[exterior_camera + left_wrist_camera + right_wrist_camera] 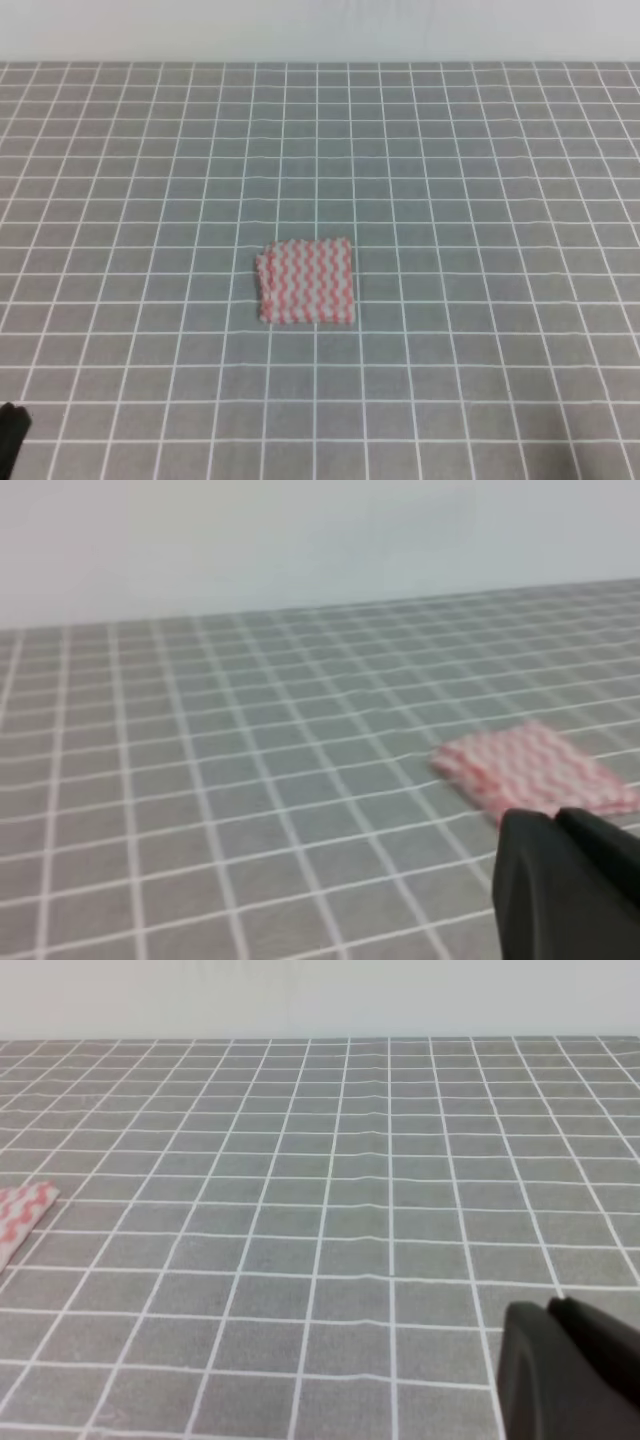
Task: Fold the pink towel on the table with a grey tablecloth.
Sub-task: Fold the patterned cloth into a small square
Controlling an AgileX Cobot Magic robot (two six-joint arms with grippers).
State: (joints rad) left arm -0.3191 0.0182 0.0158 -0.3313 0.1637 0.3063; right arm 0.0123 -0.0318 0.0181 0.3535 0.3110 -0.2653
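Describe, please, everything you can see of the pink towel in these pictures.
The pink towel is a thin cloth with pink-and-white wavy zigzag stripes. It lies flat near the middle of the table with a grey tablecloth, as a compact, roughly square shape. Its left edge looks thicker and uneven, as if layers are stacked there, which suggests it is already folded. Only the tablecloth touches it; neither gripper is on it. The left wrist view shows most of it, slightly blurred, and the right wrist view catches just one corner at the left edge.

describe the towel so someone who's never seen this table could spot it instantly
A grey tablecloth with a white-line grid fills nearly the whole high view. Just below its middle, slightly left of centre, lies the towel, a small flat squarish cloth. It is the only pink thing there, with pink-and-white zigzag stripes and layered edges along its left side.
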